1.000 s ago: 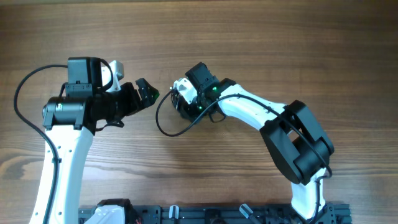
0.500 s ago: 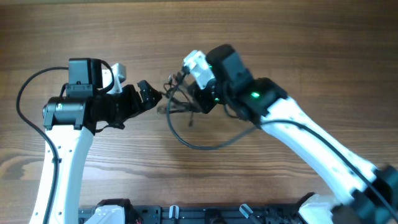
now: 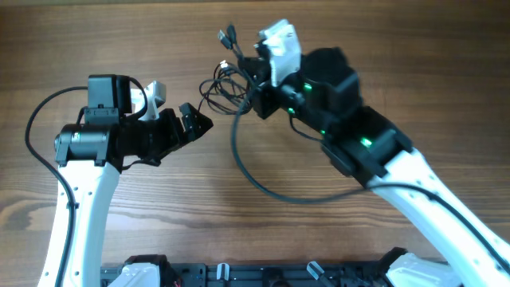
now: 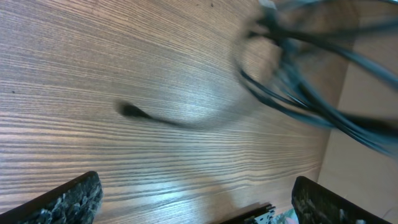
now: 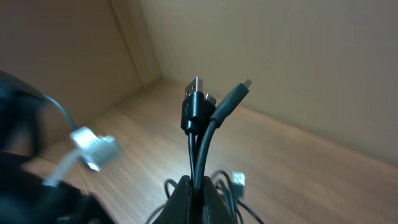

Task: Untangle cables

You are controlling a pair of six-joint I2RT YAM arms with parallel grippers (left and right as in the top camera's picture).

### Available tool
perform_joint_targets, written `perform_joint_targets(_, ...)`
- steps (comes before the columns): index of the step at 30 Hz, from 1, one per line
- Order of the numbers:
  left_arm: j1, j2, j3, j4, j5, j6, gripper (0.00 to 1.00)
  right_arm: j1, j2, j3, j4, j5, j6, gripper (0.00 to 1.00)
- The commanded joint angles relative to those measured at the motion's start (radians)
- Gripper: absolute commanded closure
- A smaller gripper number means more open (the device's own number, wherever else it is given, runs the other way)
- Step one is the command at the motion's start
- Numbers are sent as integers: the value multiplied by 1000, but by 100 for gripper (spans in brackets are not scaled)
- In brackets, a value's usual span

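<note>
A tangle of black cables (image 3: pixel 227 84) hangs in the air at top centre. My right gripper (image 3: pixel 253 89) is shut on the cables. In the right wrist view the fingers (image 5: pixel 199 193) pinch three cables whose plug ends (image 5: pixel 198 102) stick up. My left gripper (image 3: pixel 190 123) is open and empty, just left of the bundle. In the left wrist view the cables (image 4: pixel 311 93) pass blurred at upper right, above its spread fingers (image 4: pixel 199 202).
The wooden table (image 3: pixel 239 239) fills the view. A dark rail (image 3: pixel 263 275) runs along the front edge. The left arm's own cable (image 3: pixel 32 127) loops at the far left.
My right arm has lifted the cable bundle up and toward the far side. The left arm has stayed almost still.
</note>
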Motion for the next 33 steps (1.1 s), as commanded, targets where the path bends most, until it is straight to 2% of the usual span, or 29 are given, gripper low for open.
perform_joint_targets(1, -5, -2, 16, 14, 19, 16, 0, 0, -68, 19, -19, -92, -10, 96)
perform_joint_targets(5, -43, -2, 16, 71, 19, 27, 0, 0, -81, 19, -23, -164, 1, 96)
perform_joint_targets(8, -178, -2, 16, 139, 11, 133, 0, 0, -81, 19, -40, -164, 1, 96)
perform_joint_targets(12, -361, -1, 16, 248, -156, 141, 0, 0, -82, 19, -49, -244, 21, 96)
perform_joint_targets(17, -478, 0, 16, 359, -362, 140, 0, 0, -83, 19, -49, -396, 46, 96)
perform_joint_targets(21, -483, 27, 16, 388, -512, -12, 2, 0, -97, 19, -48, -505, 72, 96)
perform_joint_targets(24, -483, 73, 16, 408, -542, -45, 6, 0, -126, 19, -55, -516, 68, 96)
perform_joint_targets(25, -483, 82, 16, 412, -542, -49, 12, 0, -135, 19, -63, -500, 68, 96)
perform_joint_targets(26, -483, 96, 16, 412, -542, -64, 31, 0, -138, 19, -80, -456, 69, 96)
perform_joint_targets(27, -483, 99, 16, 411, -539, -67, 60, 0, -139, 19, -104, -412, 69, 96)
perform_joint_targets(28, -483, 100, 16, 408, -539, -68, 82, 0, -139, 19, -131, -365, 69, 96)
perform_joint_targets(33, -482, 98, 16, 401, -546, -76, 92, 0, -139, 19, -285, -38, 106, 96)
